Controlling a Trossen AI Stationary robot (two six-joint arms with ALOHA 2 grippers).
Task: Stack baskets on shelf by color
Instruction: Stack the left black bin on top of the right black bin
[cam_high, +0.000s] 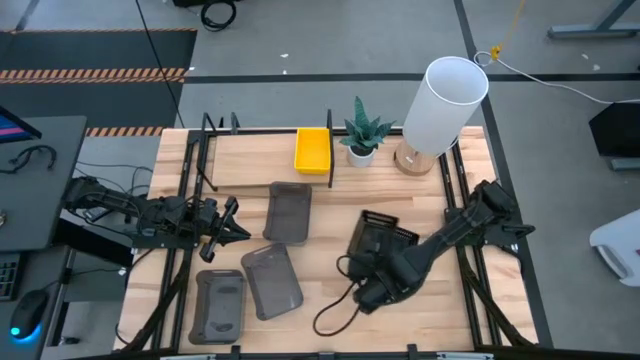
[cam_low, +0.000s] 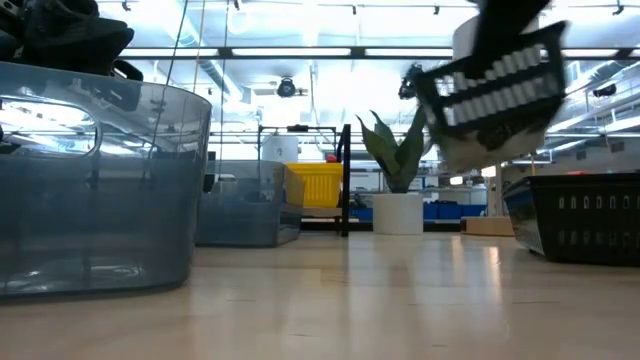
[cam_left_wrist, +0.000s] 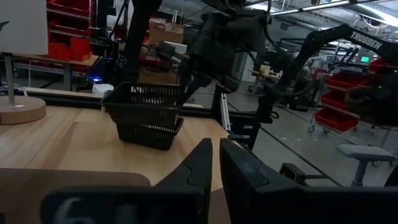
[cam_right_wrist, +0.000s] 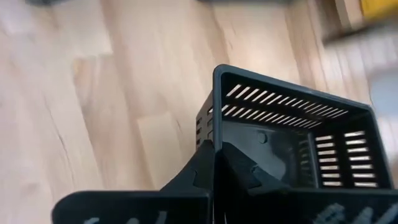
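High view shows three grey baskets on the bare tabletop (cam_high: 330, 290): one (cam_high: 289, 212) just in front of the shelf, one (cam_high: 272, 281) nearer the front edge, and one (cam_high: 220, 304) at the front left. One yellow basket (cam_high: 312, 149) sits on the shelf (cam_high: 260, 150), beside a black upright bar. Black perforated baskets number at least two; the exact count in the pile cannot be told. One, the lifted black basket (cam_right_wrist: 292, 140), hangs off the table in the low view, and another black basket (cam_low: 585, 228) rests on the wood at that view's right.

Right gripper (cam_right_wrist: 217, 162) is pinched on the rim of the lifted black basket, one finger inside the wall and one outside, and the basket is tilted in the air. From the left wrist view this basket hangs just above the resting one, the two nearly nested.

Left gripper (cam_left_wrist: 214, 165) hovers at the table's left side, near the grey baskets, its fingers pressed nearly together on nothing.

One potted plant (cam_high: 362, 132) and one white lamp (cam_high: 440, 110) stand on the table, to the right of the shelf
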